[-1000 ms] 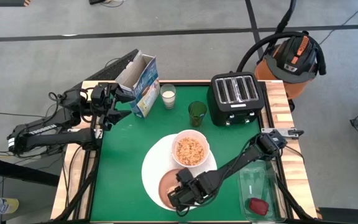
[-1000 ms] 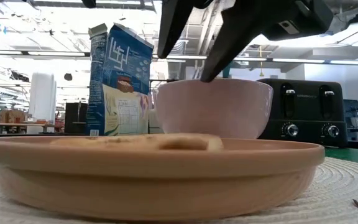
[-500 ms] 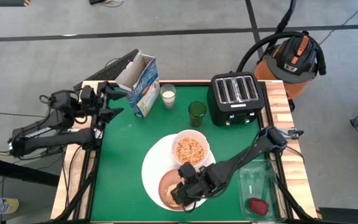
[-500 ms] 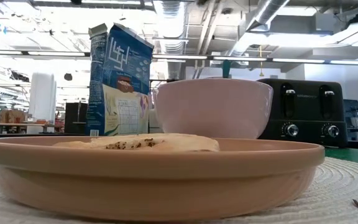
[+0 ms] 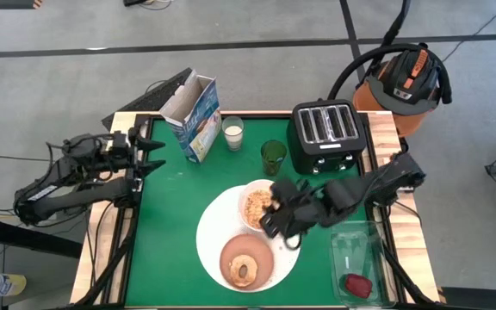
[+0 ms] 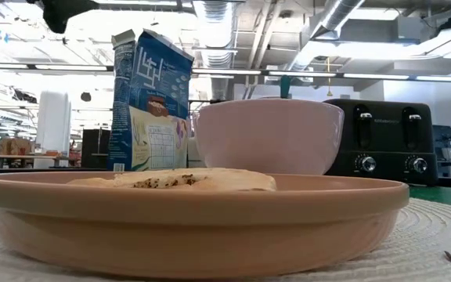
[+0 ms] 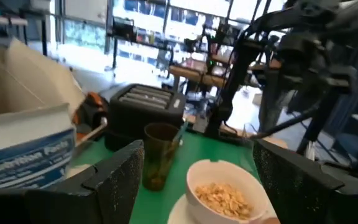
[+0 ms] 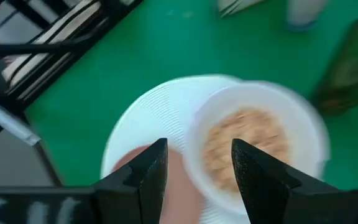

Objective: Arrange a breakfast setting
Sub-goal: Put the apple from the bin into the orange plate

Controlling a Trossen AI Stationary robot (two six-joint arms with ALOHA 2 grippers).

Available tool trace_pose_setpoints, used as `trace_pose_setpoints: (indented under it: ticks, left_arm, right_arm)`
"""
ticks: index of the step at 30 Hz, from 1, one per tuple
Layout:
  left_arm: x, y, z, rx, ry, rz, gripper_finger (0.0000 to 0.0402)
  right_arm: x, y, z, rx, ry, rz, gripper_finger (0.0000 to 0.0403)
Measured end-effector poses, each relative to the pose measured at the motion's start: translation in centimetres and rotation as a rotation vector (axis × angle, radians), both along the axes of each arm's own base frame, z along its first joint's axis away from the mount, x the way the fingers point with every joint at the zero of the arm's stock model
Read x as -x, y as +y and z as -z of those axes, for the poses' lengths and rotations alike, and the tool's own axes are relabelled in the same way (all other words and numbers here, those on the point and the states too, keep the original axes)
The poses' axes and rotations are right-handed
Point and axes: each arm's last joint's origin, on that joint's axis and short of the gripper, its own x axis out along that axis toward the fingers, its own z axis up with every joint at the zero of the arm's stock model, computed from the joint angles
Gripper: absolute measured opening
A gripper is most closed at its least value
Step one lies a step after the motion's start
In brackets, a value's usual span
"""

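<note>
While the bagel [image 5: 244, 269] lies on the pink plate [image 5: 260, 255] beside the filled bowl [image 5: 253, 207], both grippers [image 5: 281, 211] [image 5: 147, 153] gape empty; the spoon seems unplaced.

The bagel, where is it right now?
In the high view the bagel lies on the small pink plate, near the table's front edge, just below the cereal bowl.

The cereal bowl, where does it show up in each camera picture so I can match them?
High view: the bowl sits mid-table on the big white plate's back edge, partly under the right hand.
Low view: centre, behind the pink plate.
Left wrist view: bottom centre, cereal visible.
Right wrist view: centre right, blurred.
Shared landmark: the toaster, behind the bowl in the high, low and left wrist views.
</note>
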Motion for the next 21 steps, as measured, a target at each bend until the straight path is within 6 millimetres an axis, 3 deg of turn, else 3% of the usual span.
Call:
trace_pose_setpoints:
  ticks: [4, 10, 21]
  left_arm:
    - [0.8, -0.1, 0.9, -0.025, -0.046, -0.051, 0.0288]
    - [0.5, 0.2, 4.6, -0.011, -0.116, -0.109, 0.0288]
    - [-1.2, 1.1, 9.5, -0.06, -0.041, -0.2, 0.0288]
  right_arm:
    - [2.2, -2.1, -2.1, 0.049, -0.006, 0.017, 0.0199]
    - [4.6, -4.9, -3.8, 0.099, 0.011, 0.072, 0.0199]
    - [6.3, -7.0, -3.8, 0.142, 0.14, 0.119, 0.0199]
